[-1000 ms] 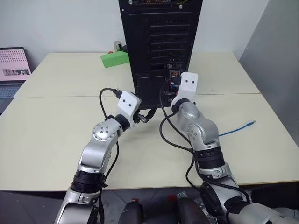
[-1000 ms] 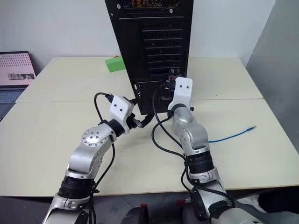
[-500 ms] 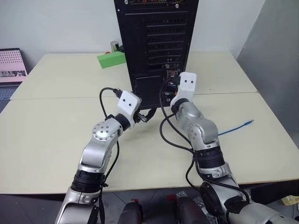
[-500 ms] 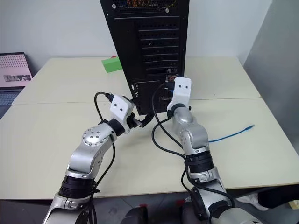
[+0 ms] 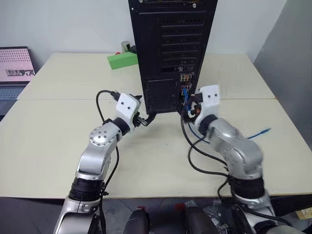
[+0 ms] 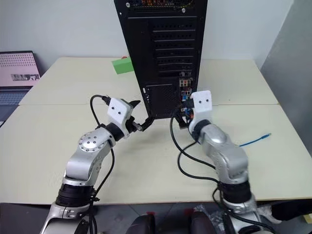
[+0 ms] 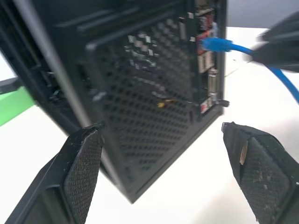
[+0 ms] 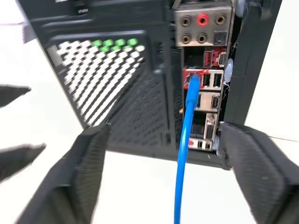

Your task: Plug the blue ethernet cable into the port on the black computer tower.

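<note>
The black computer tower (image 5: 173, 51) stands upright on the pale bench (image 5: 63, 136), its rear face toward both hands. The blue ethernet cable (image 8: 186, 140) has its plug seated in the port (image 8: 192, 80) on the tower's narrow connector strip, below the coloured audio jacks; how fully it is seated is hard to judge from the blurred wrist view. From the port the cable runs out toward the right hand (image 8: 163, 177) and passes between its two fingers without touching either. That hand is spread wide and holds nothing, sitting just short of the connector strip. The cable's far end (image 5: 265, 130) lies on the bench, well off to the right hand's outer side.

The left hand (image 7: 163, 172) is also spread wide and empty, its fingers (image 7: 81, 168) framing the tower's lower corner beneath the perforated vent grille (image 7: 149, 88), close to it but apart. Beyond the left hand, past the tower's side, sits a small green box (image 5: 120, 60).
</note>
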`<action>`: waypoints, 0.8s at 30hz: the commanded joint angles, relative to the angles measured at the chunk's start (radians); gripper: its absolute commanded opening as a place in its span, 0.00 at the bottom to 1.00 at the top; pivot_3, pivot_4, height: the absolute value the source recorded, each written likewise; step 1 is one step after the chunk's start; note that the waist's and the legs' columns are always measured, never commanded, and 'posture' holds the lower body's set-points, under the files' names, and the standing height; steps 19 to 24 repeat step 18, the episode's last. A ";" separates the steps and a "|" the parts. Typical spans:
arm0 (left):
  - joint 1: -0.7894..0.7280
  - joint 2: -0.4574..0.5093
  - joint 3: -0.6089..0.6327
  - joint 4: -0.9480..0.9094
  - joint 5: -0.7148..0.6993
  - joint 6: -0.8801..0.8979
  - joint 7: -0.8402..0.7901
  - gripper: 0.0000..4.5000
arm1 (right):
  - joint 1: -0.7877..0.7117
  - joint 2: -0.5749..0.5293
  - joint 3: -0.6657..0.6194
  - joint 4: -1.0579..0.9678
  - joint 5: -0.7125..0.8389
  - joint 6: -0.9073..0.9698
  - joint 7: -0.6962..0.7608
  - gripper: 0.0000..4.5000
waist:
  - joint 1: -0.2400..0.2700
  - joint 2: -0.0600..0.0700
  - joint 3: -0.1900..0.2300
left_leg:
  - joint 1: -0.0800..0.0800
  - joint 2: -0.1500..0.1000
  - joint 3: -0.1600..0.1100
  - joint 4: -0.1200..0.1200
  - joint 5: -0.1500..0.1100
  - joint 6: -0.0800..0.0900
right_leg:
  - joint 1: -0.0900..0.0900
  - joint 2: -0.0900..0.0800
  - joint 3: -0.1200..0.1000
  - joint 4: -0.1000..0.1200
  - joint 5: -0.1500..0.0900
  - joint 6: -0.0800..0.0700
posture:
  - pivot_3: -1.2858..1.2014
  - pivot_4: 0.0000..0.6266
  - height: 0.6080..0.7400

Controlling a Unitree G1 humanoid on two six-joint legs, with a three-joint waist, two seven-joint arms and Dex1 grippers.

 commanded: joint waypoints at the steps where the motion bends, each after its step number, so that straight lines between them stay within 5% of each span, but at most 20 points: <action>1: -0.010 0.088 0.041 -0.053 -0.087 0.041 -0.133 0.94 | 0.060 -0.183 -0.047 -0.063 0.022 -0.135 0.237 0.99 | 0.000 0.000 0.000 | 0.000 0.000 0.000 0.000 0.000 0.000 | 0.000 0.000 0.000 0.000 0.000 0.000 | 0.52 0.24 1.00; 4: -0.024 0.157 0.077 -0.039 -0.158 0.052 -0.232 0.97 | 0.090 -0.288 -0.126 -0.035 0.107 -0.236 0.436 1.00 | -0.002 -0.001 0.001 | 0.000 0.000 0.000 0.000 0.000 0.000 | 0.000 0.000 0.000 -0.001 0.000 0.001 | 0.52 0.24 1.00; 11: -0.044 0.255 0.033 -0.003 -0.129 0.034 -0.329 0.97 | 0.028 -0.372 -0.164 0.088 0.144 -0.299 0.588 1.00 | -0.004 -0.001 0.001 | 0.001 0.000 0.000 0.000 0.000 0.000 | 0.001 0.000 0.000 -0.001 0.000 0.001 | 0.52 0.24 1.00; 24: -0.037 0.287 0.064 -0.030 -0.192 0.059 -0.405 0.97 | -0.056 -0.394 -0.148 0.162 0.161 -0.298 0.663 1.00 | -0.002 -0.001 0.001 | 0.001 0.000 0.000 0.000 0.000 0.000 | 0.001 0.000 0.000 -0.001 0.000 0.000 | 0.52 0.24 1.00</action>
